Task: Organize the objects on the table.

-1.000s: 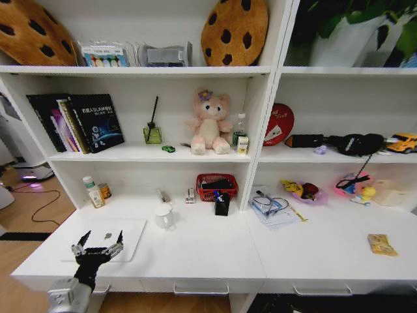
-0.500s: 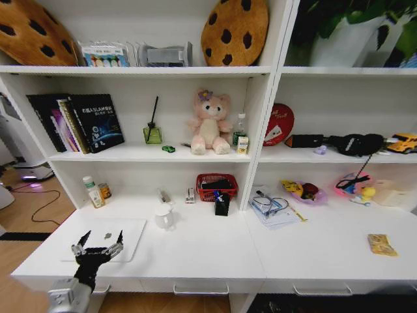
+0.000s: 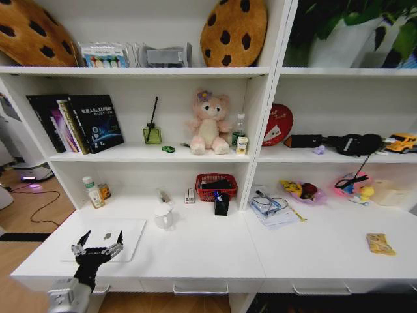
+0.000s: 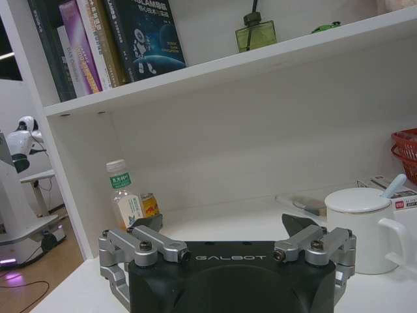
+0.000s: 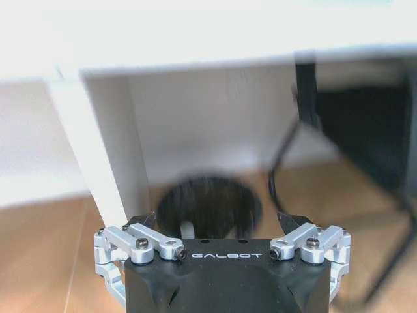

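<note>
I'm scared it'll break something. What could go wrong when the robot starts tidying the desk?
The left claw is open just above the thin laptop, so it might scrape the lid. The white mug with a spoon stands close by and could tip. The small bottle by the wall could topple too.

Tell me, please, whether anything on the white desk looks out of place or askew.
A yellow snack packet lies alone on the desk near its right front corner, slightly askew to the edge. The papers under the glasses sit skewed. Nothing looks spilled or damaged.
</note>
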{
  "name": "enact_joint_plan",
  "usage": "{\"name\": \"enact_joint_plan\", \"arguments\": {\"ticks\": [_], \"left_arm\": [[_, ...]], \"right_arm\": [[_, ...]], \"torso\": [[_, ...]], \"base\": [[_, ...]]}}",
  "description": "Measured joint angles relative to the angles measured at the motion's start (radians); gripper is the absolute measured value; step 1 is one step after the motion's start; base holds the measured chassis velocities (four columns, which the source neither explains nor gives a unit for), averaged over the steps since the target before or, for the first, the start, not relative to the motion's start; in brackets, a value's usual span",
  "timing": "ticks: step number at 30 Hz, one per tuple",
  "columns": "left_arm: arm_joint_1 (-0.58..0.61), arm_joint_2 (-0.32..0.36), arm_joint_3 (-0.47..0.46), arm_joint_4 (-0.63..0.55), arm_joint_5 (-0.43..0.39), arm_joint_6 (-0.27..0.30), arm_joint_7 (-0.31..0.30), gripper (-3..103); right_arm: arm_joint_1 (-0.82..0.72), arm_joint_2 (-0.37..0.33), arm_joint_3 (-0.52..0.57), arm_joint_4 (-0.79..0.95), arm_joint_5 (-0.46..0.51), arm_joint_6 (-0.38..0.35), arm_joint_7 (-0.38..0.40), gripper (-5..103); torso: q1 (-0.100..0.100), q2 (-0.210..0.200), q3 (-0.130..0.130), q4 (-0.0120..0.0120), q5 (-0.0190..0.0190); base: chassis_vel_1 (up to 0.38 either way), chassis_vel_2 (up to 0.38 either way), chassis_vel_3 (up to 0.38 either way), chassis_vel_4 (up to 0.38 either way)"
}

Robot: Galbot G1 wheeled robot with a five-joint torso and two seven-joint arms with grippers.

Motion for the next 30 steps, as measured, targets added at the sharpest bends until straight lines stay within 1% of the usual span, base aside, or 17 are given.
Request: {"name": "enact_joint_plan", "arguments": {"ticks": [4, 6, 7, 8, 9, 10, 11, 12, 13, 14, 15, 17, 18, 19, 20, 23, 30], "left_arm": [[0.000, 0.000, 0.000, 0.000, 0.000, 0.000, 0.000, 100], [0.000, 0.000, 0.000, 0.000, 0.000, 0.000, 0.000, 100], [0.000, 0.000, 0.000, 0.000, 0.000, 0.000, 0.000, 100], [0.000, 0.000, 0.000, 0.000, 0.000, 0.000, 0.000, 100], [0.000, 0.000, 0.000, 0.000, 0.000, 0.000, 0.000, 100], [0.000, 0.000, 0.000, 0.000, 0.000, 0.000, 0.000, 100], [0.000, 0.000, 0.000, 0.000, 0.000, 0.000, 0.000, 100], [0.000, 0.000, 0.000, 0.000, 0.000, 0.000, 0.000, 100], [0.000, 0.000, 0.000, 0.000, 0.000, 0.000, 0.000, 100], [0.000, 0.000, 0.000, 0.000, 0.000, 0.000, 0.000, 100], [0.000, 0.000, 0.000, 0.000, 0.000, 0.000, 0.000, 100], [0.000, 0.000, 0.000, 0.000, 0.000, 0.000, 0.000, 100], [0.000, 0.000, 0.000, 0.000, 0.000, 0.000, 0.000, 100], [0.000, 0.000, 0.000, 0.000, 0.000, 0.000, 0.000, 100], [0.000, 0.000, 0.000, 0.000, 0.000, 0.000, 0.000, 100], [0.000, 0.000, 0.000, 0.000, 0.000, 0.000, 0.000, 100], [0.000, 0.000, 0.000, 0.000, 0.000, 0.000, 0.000, 100]], "right_arm": [[-0.009, 0.005, 0.005, 0.020, -0.024, 0.011, 0.007, 100], [-0.039, 0.032, 0.039, 0.129, -0.192, 0.078, 0.031, 100], [-0.039, 0.032, 0.039, 0.129, -0.192, 0.078, 0.031, 100], [-0.046, 0.038, 0.052, 0.182, -0.251, 0.092, 0.032, 100], [-0.053, 0.035, 0.057, 0.308, -0.290, 0.096, 0.018, 100], [-0.053, 0.035, 0.057, 0.308, -0.290, 0.096, 0.018, 100], [-0.055, 0.021, 0.058, 0.414, -0.292, 0.087, -0.004, 100], [-0.053, 0.010, 0.071, 0.504, -0.270, 0.054, -0.019, 100], [-0.053, 0.010, 0.071, 0.504, -0.270, 0.054, -0.019, 100], [-0.027, 0.010, 0.116, 0.616, -0.190, -0.047, -0.031, 100], [-0.027, 0.010, 0.116, 0.616, -0.190, -0.047, -0.031, 100], [0.039, -0.020, 0.214, 0.688, -0.081, -0.164, -0.029, 100], [0.068, -0.041, 0.256, 0.691, -0.045, -0.197, -0.028, 100], [0.068, -0.041, 0.256, 0.691, -0.045, -0.197, -0.028, 100], [0.114, -0.079, 0.315, 0.688, 0.016, -0.243, -0.019, 100], [0.189, -0.139, 0.385, 0.668, 0.098, -0.292, 0.000, 100], [0.208, -0.126, 0.401, 0.666, 0.163, -0.319, 0.012, 100]], "torso": [[0.000, 0.000, 0.000, 0.0000, 0.0000], [0.000, 0.000, 0.000, 0.0004, -0.0002], [0.000, 0.000, 0.000, 0.0004, -0.0002], [0.000, 0.000, 0.000, 0.0005, 0.0000], [0.000, 0.000, 0.000, 0.0005, 0.0000], [0.000, 0.000, 0.000, 0.0005, 0.0000], [0.000, 0.000, 0.000, 0.0004, 0.0002], [0.000, 0.000, 0.000, 0.0007, -0.0003], [0.000, 0.000, 0.000, 0.0007, -0.0003], [0.000, 0.000, 0.000, 0.0003, 0.0000], [0.000, 0.000, 0.000, 0.0003, 0.0000], [0.000, 0.000, 0.000, 0.0000, -0.0002], [0.000, 0.000, 0.000, 0.0001, 0.0002], [0.000, 0.000, 0.000, 0.0001, 0.0002], [0.000, 0.000, 0.000, 0.0004, 0.0002], [0.001, 0.000, 0.000, 0.0005, 0.0004], [0.001, 0.000, 0.000, 0.0000, 0.0001]], "base": [[0.000, 0.000, 0.000, 0.000], [0.000, 0.000, 0.000, 0.000], [0.000, 0.000, 0.000, 0.000], [0.000, 0.000, 0.000, 0.000], [0.000, 0.000, 0.000, 0.000], [0.000, 0.000, 0.000, 0.000], [0.000, 0.000, 0.000, 0.000], [0.000, 0.000, 0.000, 0.000], [0.000, 0.000, 0.000, 0.000], [0.000, 0.000, 0.000, 0.000], [0.000, 0.000, 0.000, 0.000], [0.000, 0.000, 0.000, 0.000], [0.000, 0.000, 0.000, 0.000], [0.000, 0.000, 0.000, 0.000], [0.000, 0.000, 0.000, 0.000], [0.000, 0.000, 0.000, 0.000], [0.000, 0.000, 0.000, 0.000]]}}
